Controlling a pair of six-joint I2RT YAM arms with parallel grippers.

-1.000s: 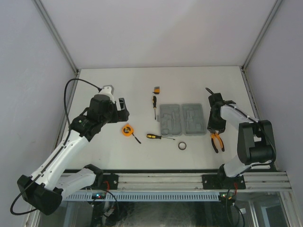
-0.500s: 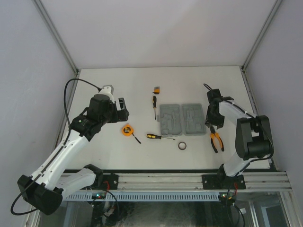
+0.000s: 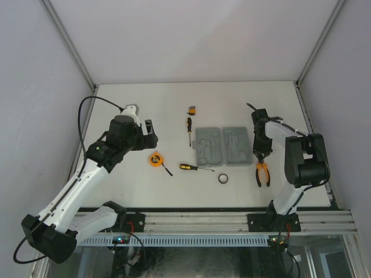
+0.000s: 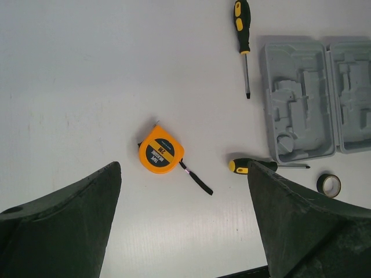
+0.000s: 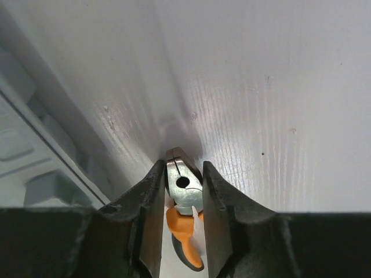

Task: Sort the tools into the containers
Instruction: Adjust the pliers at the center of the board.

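The grey tool case (image 3: 208, 146) (image 4: 295, 98) lies open at mid-table, its recesses bare. My right gripper (image 3: 259, 156) (image 5: 183, 166) points down just right of the case, shut on the metal head of the orange-handled pliers (image 3: 262, 174) (image 5: 184, 194), whose handles rest on the table. Left of the case lie two screwdrivers (image 3: 188, 128) (image 3: 191, 167), the orange tape measure (image 3: 155, 159) (image 4: 160, 152) and a tiny orange-black block (image 3: 191, 109), and in front of the case a small black ring. My left gripper (image 3: 152, 132) (image 4: 184, 168) hovers open above the tape measure, holding nothing.
The case's right wall (image 5: 40, 150) runs close beside my right fingers. Grey enclosure walls border the white table on the left, back and right. A rail (image 3: 220, 223) with the arm bases runs along the near edge.
My right jaws have narrowed onto the pliers' head and the wrist has turned. The pliers' handles have swung from slanting right to pointing straight toward the near edge. The left arm is unmoved.
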